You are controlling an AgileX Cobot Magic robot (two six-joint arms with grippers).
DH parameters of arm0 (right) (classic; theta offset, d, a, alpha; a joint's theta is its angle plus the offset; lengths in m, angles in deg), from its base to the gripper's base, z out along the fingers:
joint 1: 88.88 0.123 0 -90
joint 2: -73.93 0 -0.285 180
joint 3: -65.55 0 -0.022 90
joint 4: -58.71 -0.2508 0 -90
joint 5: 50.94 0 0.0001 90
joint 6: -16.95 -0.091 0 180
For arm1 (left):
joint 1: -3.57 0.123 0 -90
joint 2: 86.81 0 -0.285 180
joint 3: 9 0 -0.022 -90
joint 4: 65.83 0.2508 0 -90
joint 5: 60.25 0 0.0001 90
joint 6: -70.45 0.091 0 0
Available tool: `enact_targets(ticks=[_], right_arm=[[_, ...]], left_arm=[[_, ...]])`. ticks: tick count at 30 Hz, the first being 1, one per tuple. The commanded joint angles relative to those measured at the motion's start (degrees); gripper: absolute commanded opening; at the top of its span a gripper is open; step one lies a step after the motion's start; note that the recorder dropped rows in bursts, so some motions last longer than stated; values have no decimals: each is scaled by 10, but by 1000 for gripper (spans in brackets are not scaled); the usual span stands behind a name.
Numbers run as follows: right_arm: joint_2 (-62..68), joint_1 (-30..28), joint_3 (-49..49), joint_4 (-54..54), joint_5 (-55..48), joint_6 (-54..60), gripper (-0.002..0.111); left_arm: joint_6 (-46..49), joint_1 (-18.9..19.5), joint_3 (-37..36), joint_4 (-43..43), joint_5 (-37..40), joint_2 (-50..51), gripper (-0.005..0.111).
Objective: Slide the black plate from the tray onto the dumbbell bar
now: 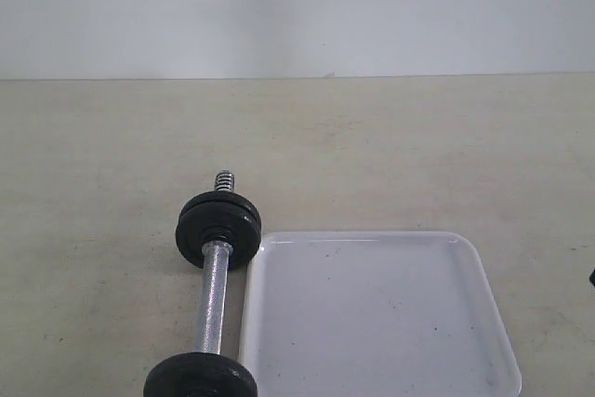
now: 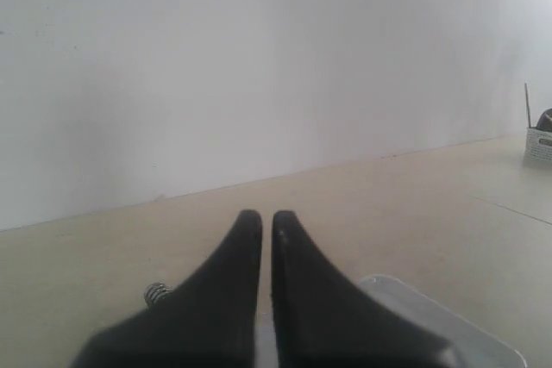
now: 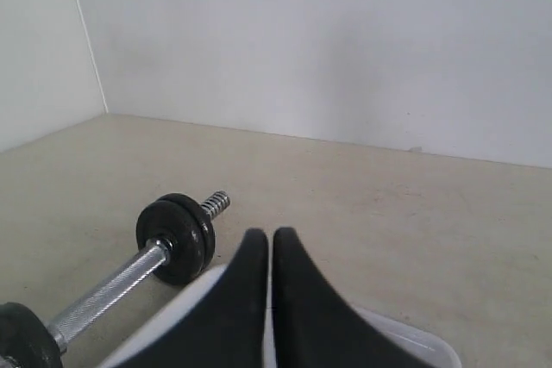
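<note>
A plain white wall (image 1: 297,6) rises behind the bare beige surface (image 1: 390,146).

Bright, flat, even light, hardly any shadow; a mild glint on the dumbbell bar (image 1: 213,297); both wrist views blur up close.

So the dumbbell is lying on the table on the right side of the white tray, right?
Not quite. The dumbbell is lying on the table, but on the left side of the white tray, not the right. The exterior view shows it.
</note>
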Motion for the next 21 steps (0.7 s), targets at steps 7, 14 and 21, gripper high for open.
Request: enact_targets(ticks=[7, 14, 21], right_arm=[[-2, -2, -3, 13, -1, 7, 0], [-2, -2, -3, 13, -11, -2, 0], [-2, -2, -3, 13, -11, -8, 0]], left_arm=[[8, 2, -2, -9, -35, -2, 4], [-28, 2, -2, -23, 5, -2, 4], [-41, 2, -2, -23, 6, -2, 4]])
